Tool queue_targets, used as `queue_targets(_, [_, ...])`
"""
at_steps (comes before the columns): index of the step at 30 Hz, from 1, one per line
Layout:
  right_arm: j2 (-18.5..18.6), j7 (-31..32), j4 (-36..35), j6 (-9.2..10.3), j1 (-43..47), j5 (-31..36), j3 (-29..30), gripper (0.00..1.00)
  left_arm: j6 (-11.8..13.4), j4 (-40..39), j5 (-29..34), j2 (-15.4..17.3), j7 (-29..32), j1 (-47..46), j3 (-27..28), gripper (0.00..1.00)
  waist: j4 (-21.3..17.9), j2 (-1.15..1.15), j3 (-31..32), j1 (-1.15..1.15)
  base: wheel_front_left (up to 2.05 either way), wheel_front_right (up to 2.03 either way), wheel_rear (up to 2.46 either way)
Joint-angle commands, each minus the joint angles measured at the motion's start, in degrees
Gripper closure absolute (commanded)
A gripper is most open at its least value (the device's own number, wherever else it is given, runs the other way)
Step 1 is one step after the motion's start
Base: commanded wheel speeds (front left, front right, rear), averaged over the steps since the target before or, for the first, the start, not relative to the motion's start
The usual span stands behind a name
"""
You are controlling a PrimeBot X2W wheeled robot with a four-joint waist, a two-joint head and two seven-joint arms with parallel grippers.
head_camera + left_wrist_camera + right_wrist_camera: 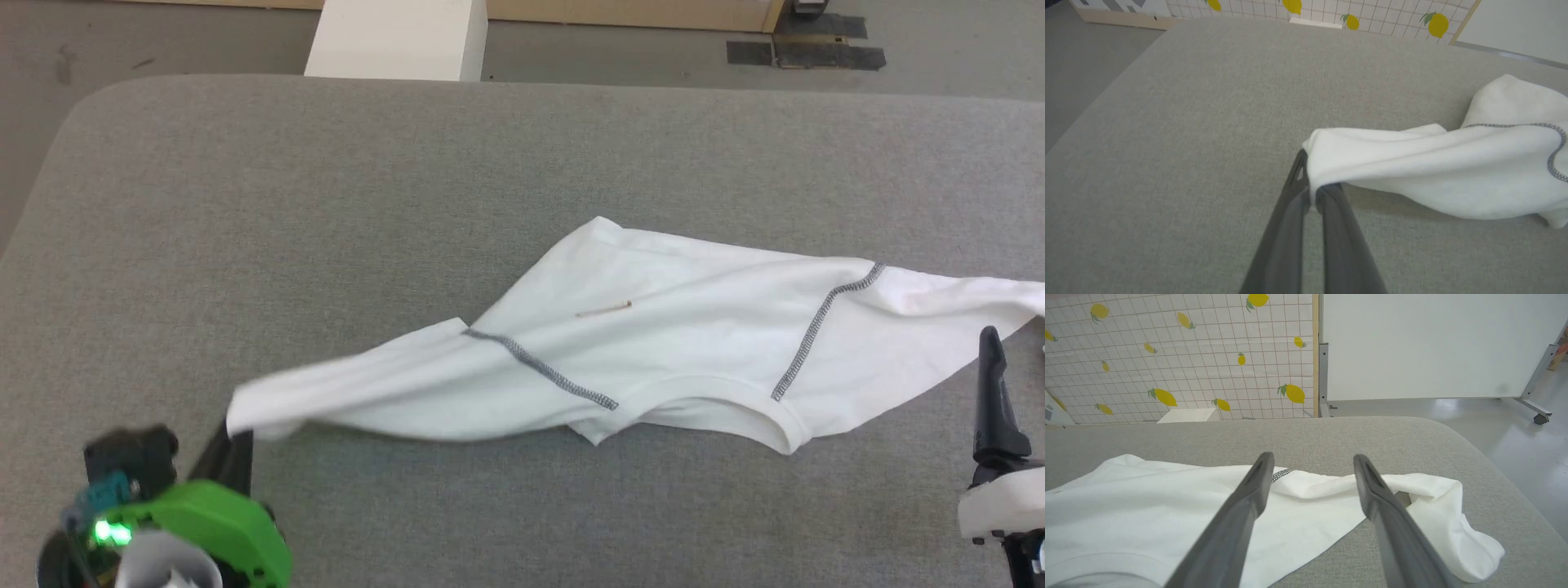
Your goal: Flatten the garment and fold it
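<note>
The garment [653, 343] is a white T-shirt with grey zigzag seams, spread crookedly across the middle and right of the grey padded table [326, 204]. Its left sleeve end is lifted off the surface. My left gripper [237, 437] is shut on that sleeve end; in the left wrist view the garment [1433, 171] drapes over the pinched fingertips of the left gripper [1312, 196]. My right gripper [1312, 465] stands open, hovering well above the garment [1167, 506] near its right sleeve. One dark finger [992, 392] of it rises at the head view's right edge.
A rigid white box [400, 37] stands on the floor beyond the table's far edge. A lemon-patterned wall [1180, 355] and a white board on wheels [1433, 343] lie beyond the table. The rounded table corner [1453, 437] drops off to the right.
</note>
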State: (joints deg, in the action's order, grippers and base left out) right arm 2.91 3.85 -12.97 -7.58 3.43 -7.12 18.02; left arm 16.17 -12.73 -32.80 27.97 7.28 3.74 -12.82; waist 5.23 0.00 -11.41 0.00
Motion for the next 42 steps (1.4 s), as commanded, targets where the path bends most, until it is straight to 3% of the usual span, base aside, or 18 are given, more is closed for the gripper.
queue_targets(1, [0.0, 0.4, -0.2, 0.09, 0.8, -0.2, 0.0, 0.00, -0.2, 1.4, -1.2, -0.4, -0.7, 1.9, 0.0, 0.87, 0.6, 0.00, 0.7, 0.00, 0.00, 0.00, 0.00])
queue_targets(3, [0.0, 0.7, -0.2, 0.09, 1.1, -0.1, -0.2, 0.00, -0.8, 3.9, -1.9, -1.1, -1.3, 3.6, -0.7, 0.00, 0.8, 0.00, 1.1, 0.00, 0.00, 0.00, 0.00])
queue_targets(9, [0.0, 1.6, -0.3, 0.09, 1.6, 0.0, -0.6, 0.00, -1.9, 5.2, -4.1, -4.0, -4.3, 2.9, -0.5, 0.00, 1.6, 0.00, 2.4, 0.00, 0.00, 0.00, 0.00])
queue_targets(15, [0.0, 2.2, -0.8, 0.09, 2.0, -0.1, -1.3, 0.00, -3.8, -2.3, -3.9, -2.2, -4.6, -1.4, 0.5, 0.00, 1.6, 0.00, 2.5, 0.00, 0.00, 0.00, 0.00])
queue_targets(18, [0.0, 2.2, -1.1, 0.09, 1.7, -0.3, -2.0, 0.00, -4.2, -5.4, -1.3, -1.1, -3.3, -4.7, -1.4, 0.00, 1.0, 0.00, 1.7, 0.00, 0.00, 0.00, 0.00])
queue_targets(22, [0.0, 2.2, -1.2, 0.09, 1.6, -0.4, -2.2, 0.00, -7.0, -6.3, 0.1, -1.8, -0.8, -8.3, -6.9, 0.00, 0.2, 0.00, 0.2, 0.00, 0.00, 0.00, 0.00])
queue_targets(25, [0.0, 2.1, -1.1, 0.09, 1.4, -0.5, -2.4, 0.00, -10.6, -3.6, 2.8, -0.9, 2.3, -10.4, -12.8, 0.00, -0.5, 0.00, -0.8, 0.00, 0.00, 0.00, 0.00])
queue_targets(30, [0.0, 1.9, -1.1, 0.09, 0.9, -0.7, -2.5, 0.00, -15.9, 2.8, 4.4, -2.5, 5.5, -13.0, -20.8, 0.00, -1.3, 0.00, -2.2, 0.00, 0.00, 0.00, 0.00])
queue_targets(35, [0.0, 1.8, -1.2, 0.09, 0.1, -0.7, -2.6, 0.00, -18.6, 12.5, 7.3, -4.7, 5.5, -15.8, -25.8, 0.00, -1.7, 0.00, -3.9, 0.00, 0.00, 0.00, 0.00])
queue_targets(42, [0.0, 2.0, -1.2, 0.09, -1.0, -0.4, -2.5, 0.00, -20.3, 23.4, 11.1, -6.8, 3.9, -20.5, -29.5, 0.00, -1.4, 0.00, -4.9, 0.00, 0.00, 0.00, 0.00])
